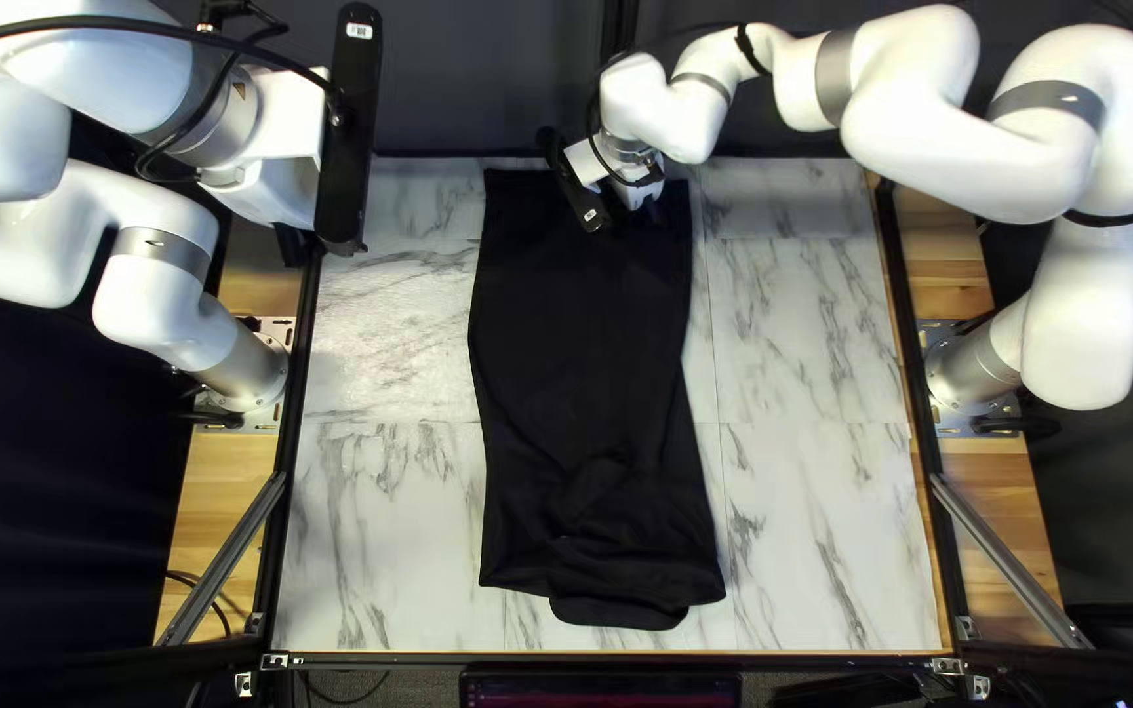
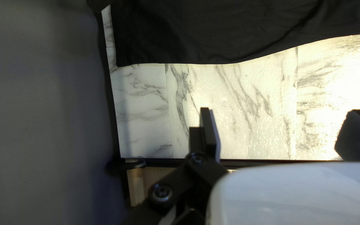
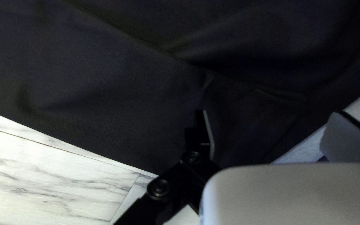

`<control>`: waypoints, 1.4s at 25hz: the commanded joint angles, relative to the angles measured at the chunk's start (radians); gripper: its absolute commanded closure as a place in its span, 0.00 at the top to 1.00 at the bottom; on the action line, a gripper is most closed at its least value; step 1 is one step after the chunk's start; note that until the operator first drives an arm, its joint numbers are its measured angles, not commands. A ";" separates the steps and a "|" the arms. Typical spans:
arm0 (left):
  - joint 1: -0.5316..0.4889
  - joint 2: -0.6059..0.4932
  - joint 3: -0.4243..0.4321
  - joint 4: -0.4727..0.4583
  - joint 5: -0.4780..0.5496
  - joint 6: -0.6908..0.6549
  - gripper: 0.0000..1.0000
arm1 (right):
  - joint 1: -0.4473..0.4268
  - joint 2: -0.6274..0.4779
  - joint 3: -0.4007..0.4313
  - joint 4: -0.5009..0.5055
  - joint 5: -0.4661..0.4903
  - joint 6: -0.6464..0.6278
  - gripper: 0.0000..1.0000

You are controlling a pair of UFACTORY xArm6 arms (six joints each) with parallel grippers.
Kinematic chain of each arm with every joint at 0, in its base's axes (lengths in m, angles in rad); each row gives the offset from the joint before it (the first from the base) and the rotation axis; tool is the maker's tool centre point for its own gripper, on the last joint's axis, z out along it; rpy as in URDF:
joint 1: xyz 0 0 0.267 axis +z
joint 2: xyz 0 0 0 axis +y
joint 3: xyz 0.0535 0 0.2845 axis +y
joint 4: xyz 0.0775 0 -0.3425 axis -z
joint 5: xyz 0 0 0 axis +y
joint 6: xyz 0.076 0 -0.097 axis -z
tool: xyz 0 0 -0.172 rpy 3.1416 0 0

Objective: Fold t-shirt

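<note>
T-shirt (image 1: pixel 580 328) being displayed lengthwise on table (image 1: pixel 803 341) — far end being overhung by right gripper (image 3: pixel 269 112), left gripper (image 2: pixel 281 111) being held aside, both with fingers apart — even pinch, taut lift probably being called for.

Blk tee (image 1: pixel 580 328) flat, prob. part-folded.

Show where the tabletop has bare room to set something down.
Bare marble tabletop flanks the black T-shirt on both sides in the top left view, out to the table's side edges. It is crowded at the shirt's far end, by the right gripper, and around the far-left corner, by the left gripper.
</note>
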 commanded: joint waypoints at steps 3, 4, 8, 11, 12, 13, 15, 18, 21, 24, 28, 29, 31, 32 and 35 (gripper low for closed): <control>0.000 0.000 0.000 0.000 0.000 0.000 1.00 | -0.007 0.029 -0.040 0.005 0.027 -0.020 1.00; 0.000 0.000 0.000 0.000 0.000 0.000 1.00 | -0.008 0.034 -0.046 0.006 0.031 -0.023 1.00; 0.000 0.000 0.000 0.000 0.000 0.000 1.00 | -0.006 0.049 -0.074 0.014 0.053 -0.031 0.96; 0.000 0.000 0.000 0.000 0.000 0.000 1.00 | -0.006 0.055 -0.086 0.017 0.065 -0.038 0.85; 0.000 0.000 0.000 0.000 0.000 0.000 1.00 | -0.007 0.057 -0.088 0.018 0.067 -0.039 0.80; 0.000 0.000 0.000 0.000 0.000 0.000 1.00 | -0.007 0.061 -0.093 0.019 0.070 -0.042 0.75; 0.000 0.000 0.000 0.000 0.000 0.000 1.00 | -0.007 0.067 -0.100 0.021 0.075 -0.045 0.69; 0.000 0.000 0.000 0.000 0.000 0.000 1.00 | -0.007 0.079 -0.115 0.024 0.084 -0.050 0.53; 0.000 0.000 0.000 0.000 0.000 0.000 1.00 | -0.007 0.090 -0.131 0.027 0.093 -0.055 0.31; 0.000 0.000 0.000 0.000 0.000 0.000 1.00 | -0.009 0.098 -0.145 0.028 0.102 -0.059 0.21; 0.000 0.000 0.000 0.000 0.000 0.000 1.00 | -0.013 0.103 -0.154 0.029 0.111 -0.064 0.19; 0.000 0.000 0.000 0.000 0.000 0.000 1.00 | -0.012 0.100 -0.153 0.030 0.112 -0.064 0.19; 0.000 0.000 0.000 0.000 0.000 0.000 1.00 | -0.008 0.087 -0.144 0.030 0.114 -0.059 0.19; 0.000 0.000 0.000 0.000 0.000 0.000 1.00 | -0.007 0.081 -0.141 0.029 0.115 -0.056 0.17; 0.000 0.000 0.000 0.000 0.000 0.000 1.00 | -0.005 0.067 -0.131 0.020 0.119 -0.046 0.08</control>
